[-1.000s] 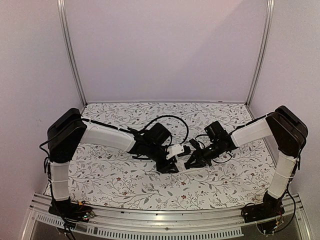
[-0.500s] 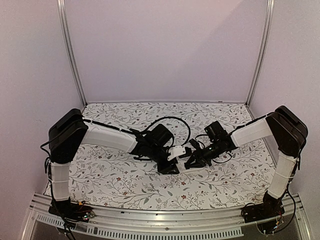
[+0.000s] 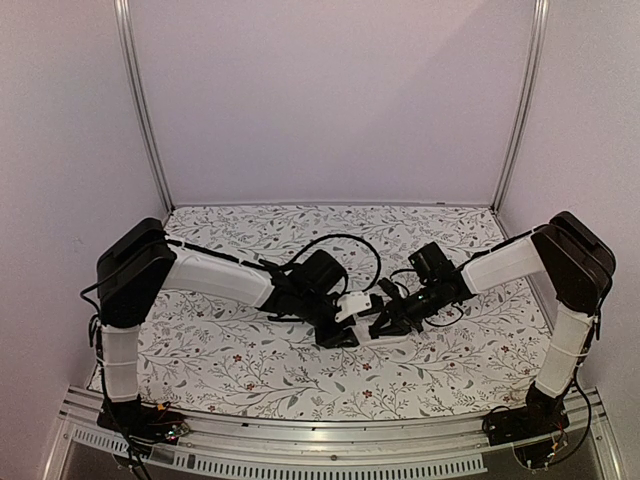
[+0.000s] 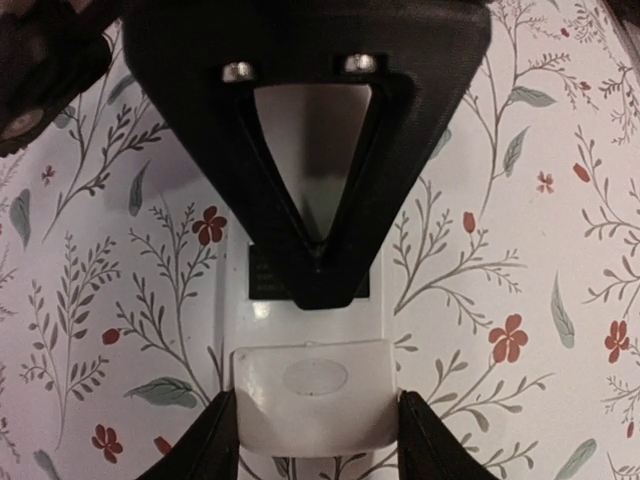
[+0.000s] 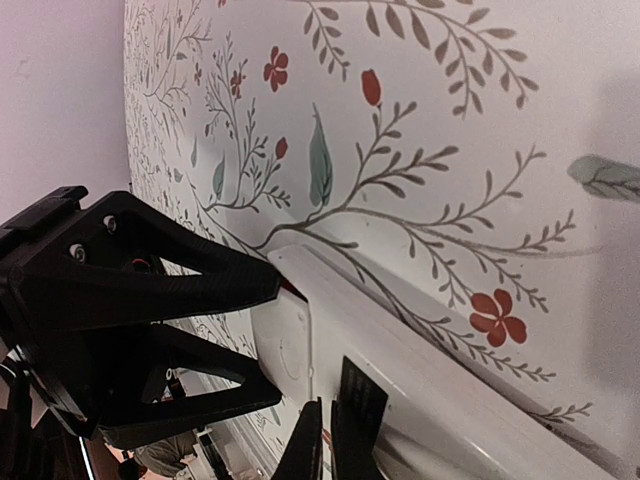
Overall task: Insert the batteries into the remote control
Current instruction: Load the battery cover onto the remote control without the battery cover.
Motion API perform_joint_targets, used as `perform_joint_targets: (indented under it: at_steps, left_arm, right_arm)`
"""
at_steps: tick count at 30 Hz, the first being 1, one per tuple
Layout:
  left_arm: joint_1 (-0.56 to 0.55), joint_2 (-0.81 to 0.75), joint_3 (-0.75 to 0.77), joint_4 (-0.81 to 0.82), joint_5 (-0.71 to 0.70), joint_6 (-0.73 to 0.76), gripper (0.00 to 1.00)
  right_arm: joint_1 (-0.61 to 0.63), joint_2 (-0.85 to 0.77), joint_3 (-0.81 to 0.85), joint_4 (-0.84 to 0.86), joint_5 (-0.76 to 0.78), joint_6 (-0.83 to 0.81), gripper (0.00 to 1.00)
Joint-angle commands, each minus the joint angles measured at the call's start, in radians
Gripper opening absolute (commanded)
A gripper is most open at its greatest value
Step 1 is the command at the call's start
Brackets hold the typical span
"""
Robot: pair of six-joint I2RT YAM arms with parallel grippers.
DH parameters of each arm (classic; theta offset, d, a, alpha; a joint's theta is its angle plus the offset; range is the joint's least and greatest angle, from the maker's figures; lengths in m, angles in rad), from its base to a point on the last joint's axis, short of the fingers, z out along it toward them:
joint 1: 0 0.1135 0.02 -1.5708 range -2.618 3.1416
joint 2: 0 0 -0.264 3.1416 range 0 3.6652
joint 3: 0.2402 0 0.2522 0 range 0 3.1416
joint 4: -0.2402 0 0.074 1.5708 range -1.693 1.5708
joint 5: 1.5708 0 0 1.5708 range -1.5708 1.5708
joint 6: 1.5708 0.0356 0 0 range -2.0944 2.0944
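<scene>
The remote control lies white back up on the floral table, and in the top view it sits between the two arms. A white oval-marked cover piece sits at its near end. My left gripper is half open around that end, one finger on each side. In the top view the left gripper is at mid table. My right gripper is shut, and its tips press on a dark patch on the remote. In the top view the right gripper is just right of the remote. The batteries are hidden.
The floral table cover spreads around both arms. The right gripper's black finger hangs over the remote in the left wrist view. The left gripper's black fingers fill the left of the right wrist view. Metal posts stand at the back corners.
The right gripper has not moved. The left gripper keeps its hold and has barely moved.
</scene>
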Motion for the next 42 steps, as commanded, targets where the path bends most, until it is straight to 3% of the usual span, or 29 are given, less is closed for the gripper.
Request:
perform_joint_targets:
  at_steps: [1, 29, 42]
  left_arm:
    - [0.012, -0.004, -0.025, -0.030, 0.006, 0.025, 0.50]
    - [0.017, -0.028, -0.008, -0.044, -0.040, 0.086, 0.50]
    - [0.017, -0.019, 0.027, -0.099, 0.015, 0.106, 0.51]
  right_arm:
    - [0.005, 0.031, -0.021, -0.025, 0.033, 0.000, 0.04]
    - [0.005, 0.061, 0.012, -0.074, 0.036, -0.051, 0.06]
    - [0.005, 0.060, 0.018, -0.077, 0.030, -0.051, 0.06]
